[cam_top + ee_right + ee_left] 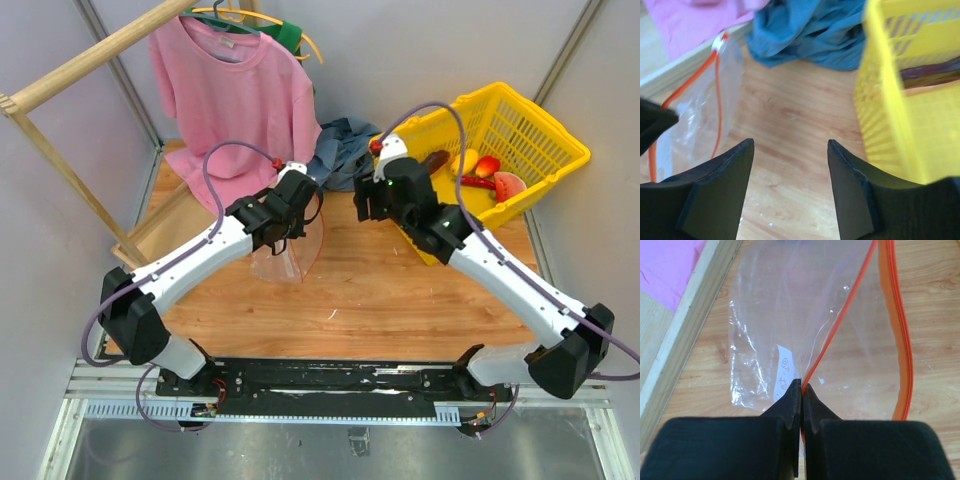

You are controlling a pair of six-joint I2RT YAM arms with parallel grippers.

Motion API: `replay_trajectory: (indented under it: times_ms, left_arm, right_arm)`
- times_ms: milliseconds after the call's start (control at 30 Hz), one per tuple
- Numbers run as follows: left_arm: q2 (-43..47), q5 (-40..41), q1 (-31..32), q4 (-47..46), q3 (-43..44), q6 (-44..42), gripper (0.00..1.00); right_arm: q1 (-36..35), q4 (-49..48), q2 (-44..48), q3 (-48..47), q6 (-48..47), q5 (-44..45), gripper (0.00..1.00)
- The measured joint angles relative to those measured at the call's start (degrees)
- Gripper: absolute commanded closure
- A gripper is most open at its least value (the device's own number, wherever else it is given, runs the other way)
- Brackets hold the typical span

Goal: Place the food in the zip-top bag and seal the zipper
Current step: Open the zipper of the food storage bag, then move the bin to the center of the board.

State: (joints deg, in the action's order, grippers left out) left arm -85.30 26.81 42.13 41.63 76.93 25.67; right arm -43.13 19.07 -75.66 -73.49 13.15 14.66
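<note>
Pressed together, the jaws of the left gripper [801,384] pinch one lip of the bag [785,315], just where one orange track of the zipper [900,340] runs into the fingertips. Ahead of those jaws the clear film fans out over the table [935,300]. The other track bows away to their right, so the mouth gapes. That looks like the reason for the hold: with one lip held fixed and the other left to sag, there is an opening to drop things through. Whether the far end of the film rests on the wood I cannot tell.

The jaws of the right gripper [790,145] stand spread and hold nothing, with only the table showing between them. The bag hangs to their left, and a small white slider [720,44] sits at the far end of its strip. The basket [890,100] is close on their right, and a blue cloth [810,30] lies ahead.

The food [480,172] is all in the basket and none is in the bag. From above, a watermelon slice [508,184] lies with yellow, red and dark pieces beyond and to the right of the open jaws. This gripper seems set to fetch the first piece, so filling has not begun. The basket wall stands between jaws and food, so the reach probably has to go over the rim.
</note>
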Motion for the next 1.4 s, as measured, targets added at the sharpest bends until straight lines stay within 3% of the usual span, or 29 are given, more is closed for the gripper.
replay_trajectory:
  times_ms: [400, 700, 1167, 1400]
  left_arm:
    - [-1.97, -3.65, -1.49, -0.96, 0.02, -1.36, 1.0]
    - [-2.97, -4.04, -1.51, -0.92, 0.87, -1.44, 1.0]
    - [-4.13, -5.05, -1.57, -0.76, 1.75, -2.51, 1.0]
    - [-4.13, -5.11, -2.29, -0.79, 1.75, -2.73, 1.0]
  right_arm:
    - [21.66, 7.3, -6.8, -13.64, -0.83, -0.44, 0.27]
    - [27.69, 11.34, -18.18, -15.15, 1.57, -3.1, 0.21]
    - [31.15, 17.64, -1.55, 1.22, 4.85, -0.28, 0.12]
    - [39.95, 24.26, 4.76, 7.67, 4.57, 1.05, 0.09]
